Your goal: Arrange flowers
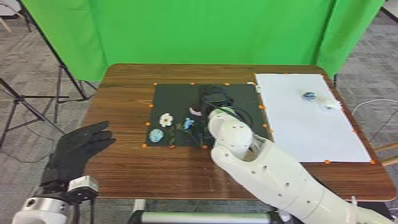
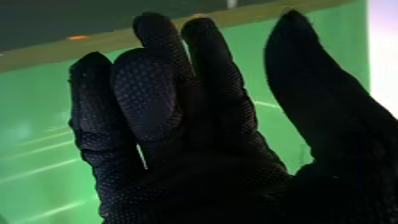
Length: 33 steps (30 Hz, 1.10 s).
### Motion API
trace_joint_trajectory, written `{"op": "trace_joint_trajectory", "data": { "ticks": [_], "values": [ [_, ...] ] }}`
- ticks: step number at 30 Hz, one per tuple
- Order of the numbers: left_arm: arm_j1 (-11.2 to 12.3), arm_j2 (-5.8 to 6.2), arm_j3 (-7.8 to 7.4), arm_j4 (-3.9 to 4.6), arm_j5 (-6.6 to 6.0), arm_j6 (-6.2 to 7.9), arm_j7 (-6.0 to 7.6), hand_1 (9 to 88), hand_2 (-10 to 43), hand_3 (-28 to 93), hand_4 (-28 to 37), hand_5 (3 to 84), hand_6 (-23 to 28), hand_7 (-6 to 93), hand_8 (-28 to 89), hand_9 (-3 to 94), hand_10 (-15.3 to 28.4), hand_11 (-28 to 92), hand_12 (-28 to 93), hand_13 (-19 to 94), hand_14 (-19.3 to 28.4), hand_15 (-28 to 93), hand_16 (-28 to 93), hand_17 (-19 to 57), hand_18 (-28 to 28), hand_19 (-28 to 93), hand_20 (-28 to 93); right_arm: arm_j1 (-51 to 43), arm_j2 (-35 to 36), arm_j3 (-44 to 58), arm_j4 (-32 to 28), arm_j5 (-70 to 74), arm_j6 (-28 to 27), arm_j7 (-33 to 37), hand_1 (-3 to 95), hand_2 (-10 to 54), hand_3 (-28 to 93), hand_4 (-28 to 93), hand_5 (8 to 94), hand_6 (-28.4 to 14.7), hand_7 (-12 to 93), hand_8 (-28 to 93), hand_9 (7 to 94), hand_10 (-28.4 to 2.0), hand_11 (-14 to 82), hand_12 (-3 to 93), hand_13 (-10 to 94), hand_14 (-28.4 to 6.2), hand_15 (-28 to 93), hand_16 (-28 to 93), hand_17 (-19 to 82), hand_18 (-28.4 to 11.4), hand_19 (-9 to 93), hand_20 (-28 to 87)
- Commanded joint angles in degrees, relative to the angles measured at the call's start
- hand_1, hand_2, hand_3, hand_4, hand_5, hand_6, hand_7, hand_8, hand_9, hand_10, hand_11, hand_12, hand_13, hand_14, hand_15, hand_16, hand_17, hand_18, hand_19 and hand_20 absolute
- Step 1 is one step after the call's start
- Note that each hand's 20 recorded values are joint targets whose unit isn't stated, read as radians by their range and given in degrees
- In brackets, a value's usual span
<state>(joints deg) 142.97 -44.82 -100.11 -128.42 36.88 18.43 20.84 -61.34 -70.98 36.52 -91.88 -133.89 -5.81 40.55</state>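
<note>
Left hand (image 1: 71, 151): open, relaxed. Right of it, on black mat (image 1: 180, 91): pale-blue flower (image 1: 156, 135), white flower (image 1: 166, 119), blue flower (image 1: 188, 123). Right hand (image 1: 214, 96): over mat, fingers loosely extended, thumb apart. Right of it, on white sheet (image 1: 306, 135): small blue flower (image 1: 308, 95), small white flower (image 1: 331, 104).

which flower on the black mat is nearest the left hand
The pale blue one at the near-left corner of the mat; the white flower and the darker blue one lie farther from the left hand.

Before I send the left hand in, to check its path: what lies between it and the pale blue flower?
Between the left hand and pale blue flower, the head view shows bare table, then the dark mat's edge.
</note>
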Motion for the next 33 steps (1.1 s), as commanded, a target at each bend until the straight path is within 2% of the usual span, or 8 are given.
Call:
{"op": "trace_joint_trajectory", "data": {
  "ticks": [1,3,5,10,12,16,24,33],
  "values": [
    [0.34,0.33,-0.18,0.02,-0.32,-0.2,0.13,27.8,4.6,83,-19.9,44.7,13.2,19.7,-11,40.4,22.3,40,10,29,28.4,68,-15,-9.2,22.4,61,9,-1.14,-1.37,1.52,-2.03,-1.66,-6.85,-3.3,26.0,2.2,86,-23,56.0,-5.0,16,-11,52.8,-24.2,34.0,20.8,55,-15.9,84,19,35,-23.4,93,10],
    [0.36,0.54,-0.2,0.02,-0.44,-0.02,0.34,27.8,4.6,83,-19.9,44.7,13.2,19.7,-11,40.4,22.3,40,10,29,28.4,68,-15,-9.2,22.4,61,9,-1.22,-1.85,1.97,-1.93,-1.85,-9.53,-3.28,23.4,4.4,86,-22,53.3,-3.9,15,-11,46.6,-27.0,42.4,22.0,50,-18.6,88,19,33,-24.0,93,12],
    [0.19,0.45,-0.32,0.06,-0.41,-0.18,0.26,27.8,4.6,83,-19.8,44.6,13.2,19.7,-11,40.4,22.3,40,10,29,28.4,68,-15,-9.2,22.4,61,9,-1.17,-2.22,2.37,-1.68,-1.91,-11.89,-2.95,22.4,5.1,86,-22,52.2,-3.5,14,-11,43.0,-28.2,45.4,22.5,47,-20.4,90,19,32,-24.4,93,14],
    [0.6,0.1,-0.68,-0.03,-0.43,-0.04,0.36,27.7,4.6,83,-19.8,44.7,13.2,19.7,-11,40.4,22.4,40,10,29,28.4,68,-15,-9.2,22.4,61,9,-1.01,-3.0,3.06,-1.03,-1.68,-16.32,-1.96,21.6,5.6,86,-22,51.2,-2.8,13,-11,38.1,-28.4,48.4,24.9,43,-24.0,92,19,31,-24.7,93,17],
    [0.75,-0.02,-0.83,-0.11,-0.33,-0.12,0.29,27.7,4.6,83,-19.8,44.7,13.2,19.7,-11,40.5,22.4,40,10,29,28.4,68,-15,-9.2,22.4,61,9,-0.99,-2.7,2.66,-0.98,-1.77,-15.13,-1.85,21.5,5.8,85,-22,51.2,-2.8,12,-11,37.6,-28.4,48.5,25.3,42,-24.5,92,19,30,-24.7,93,17],
    [1.07,0.04,-0.84,-0.22,-0.55,0.15,0.66,27.7,4.6,83,-19.9,44.7,13.2,19.7,-11,40.6,22.4,40,10,29,28.4,68,-15,-9.2,22.4,61,9,-0.64,-2.36,2.3,-1.23,-1.29,-13.68,-1.68,21.2,6.4,85,-22,52.4,-4.1,12,-11,37.7,-28.4,48.4,25.6,42,-24.8,92,18,30,-24.8,93,18],
    [0.95,-0.23,-0.95,-0.18,-0.26,0.09,0.18,27.8,4.6,82,-19.9,44.7,13.2,19.7,-11,40.6,22.4,40,10,29,28.4,68,-15,-9.2,22.4,61,9,-0.18,-2.26,2.27,-1.92,0.31,-11.8,-2.24,20.8,6.7,85,-22,60.8,-10.4,14,-10,41.4,-28.4,49.0,24.4,44,-23.6,91,18,31,-24.5,93,20],
    [0.87,-0.41,-0.72,-0.25,-0.13,0.23,-0.09,27.8,4.7,83,-20.0,44.6,13.2,19.8,-11,40.5,22.4,40,10,29,28.4,68,-15,-9.2,22.4,61,9,0.2,-1.56,1.19,-2.52,0.72,-9.22,-0.99,21.1,6.6,84,-22,65.2,-9.8,19,-9,45.1,-28.4,49.2,22.5,47,-22.6,89,18,33,-24.7,93,21]
  ]
}}
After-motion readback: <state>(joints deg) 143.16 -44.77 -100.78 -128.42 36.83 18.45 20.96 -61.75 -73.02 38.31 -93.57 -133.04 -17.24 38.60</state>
